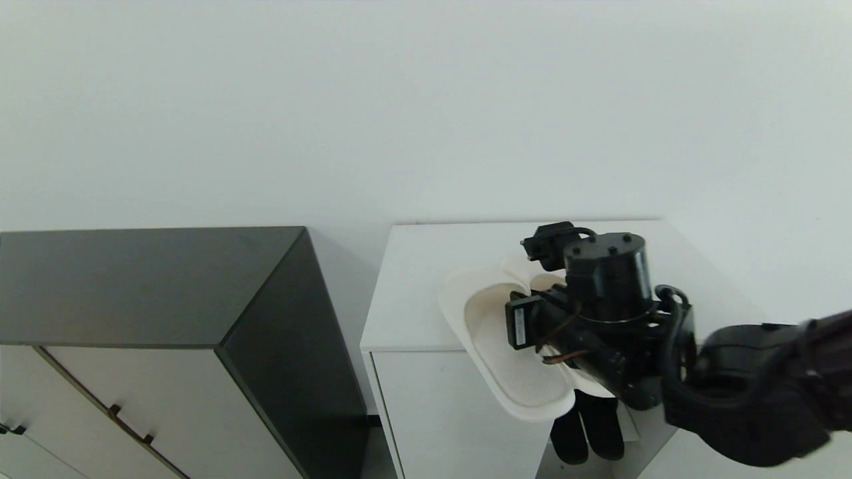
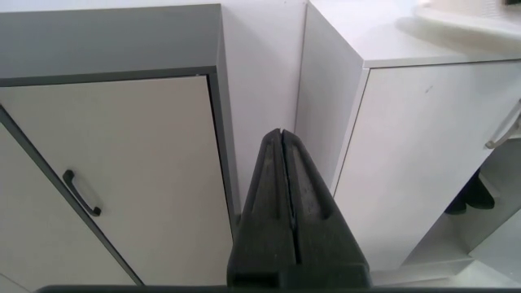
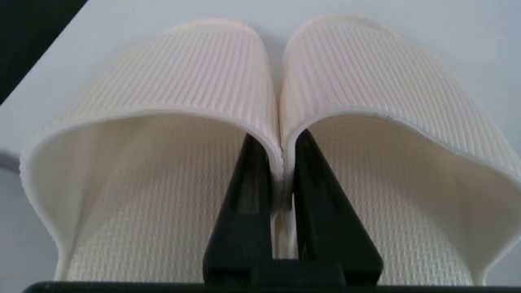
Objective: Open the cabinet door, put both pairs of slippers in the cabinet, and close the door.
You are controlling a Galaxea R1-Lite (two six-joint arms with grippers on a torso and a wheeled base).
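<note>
**Right gripper pinches the cream pair just above the cabinet top**

In the right wrist view, the right gripper [image 3: 277, 159] has its two dark fingers [image 3: 248, 195] clamped on the touching inner walls of the cream slippers [image 3: 163, 98], one finger inside each slipper.

The head view shows what that view cannot. The pair is held just above the top of the white cabinet [image 1: 413, 293], with the heels hanging over its front edge. Below, the black slippers [image 1: 589, 432] stand inside the cabinet, seen through an opening in its front.

In the left wrist view, the left gripper [image 2: 282, 142] has its fingers pressed flat together and holds nothing. It hangs low before the gap between the white cabinet and the dark cabinet [image 1: 146, 279], near that one's black door handle [image 2: 81, 193].
</note>
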